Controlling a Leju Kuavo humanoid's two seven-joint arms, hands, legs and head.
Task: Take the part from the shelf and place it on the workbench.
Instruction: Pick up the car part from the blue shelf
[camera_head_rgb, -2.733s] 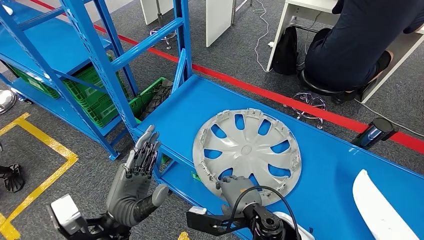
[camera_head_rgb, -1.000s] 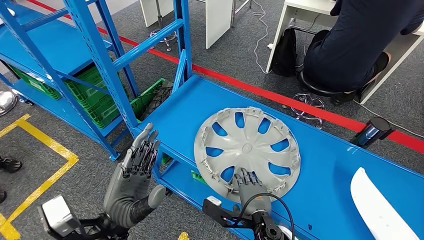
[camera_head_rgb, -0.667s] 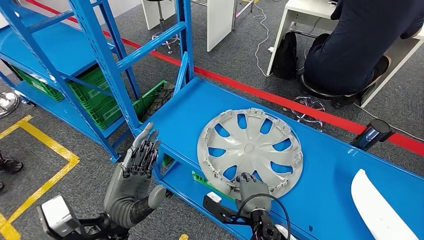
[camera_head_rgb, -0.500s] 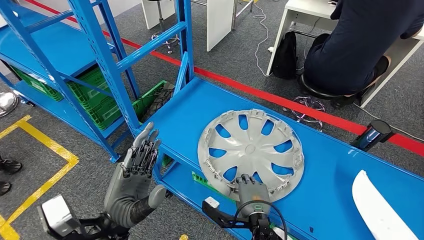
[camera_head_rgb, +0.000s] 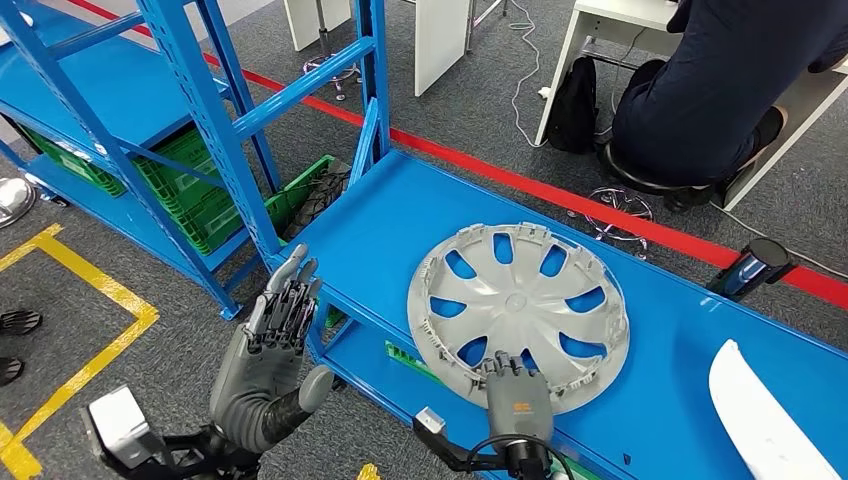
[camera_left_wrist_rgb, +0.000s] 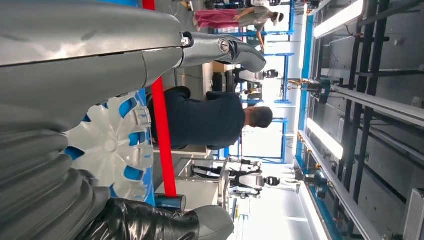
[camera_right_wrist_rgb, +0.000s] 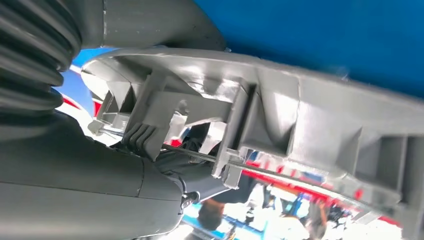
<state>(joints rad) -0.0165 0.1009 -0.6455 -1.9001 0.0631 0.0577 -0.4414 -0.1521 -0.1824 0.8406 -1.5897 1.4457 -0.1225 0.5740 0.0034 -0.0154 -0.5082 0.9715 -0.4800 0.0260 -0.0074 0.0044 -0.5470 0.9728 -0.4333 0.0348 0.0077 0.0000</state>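
Grey wheel cover (camera_head_rgb: 518, 315) flat on the blue table (camera_head_rgb: 660, 340), near the front edge. Right robot hand (camera_head_rgb: 517, 392) at the near rim of the cover, fingers laid over the edge. Close up from the right wrist: thumb (camera_right_wrist_rgb: 150, 20) on one side of the rim (camera_right_wrist_rgb: 280, 115), dark fingers (camera_right_wrist_rgb: 142, 140) hooked under the other side, so holding the cover. Left robot hand (camera_head_rgb: 275, 335) up in the air beside the table's front left corner, fingers straight and spread a little, nothing in it. Blue shelf (camera_head_rgb: 215, 110) to the left, with green crates (camera_head_rgb: 175, 185) low down. White curved piece (camera_head_rgb: 765, 420) at the right end of the table, well apart from the cover. Red line (camera_head_rgb: 560, 195) on the grey floor behind the table. Person in dark clothes (camera_head_rgb: 700, 90) sitting at a white desk farther back. Yellow lines (camera_head_rgb: 90, 280) on the floor at left.
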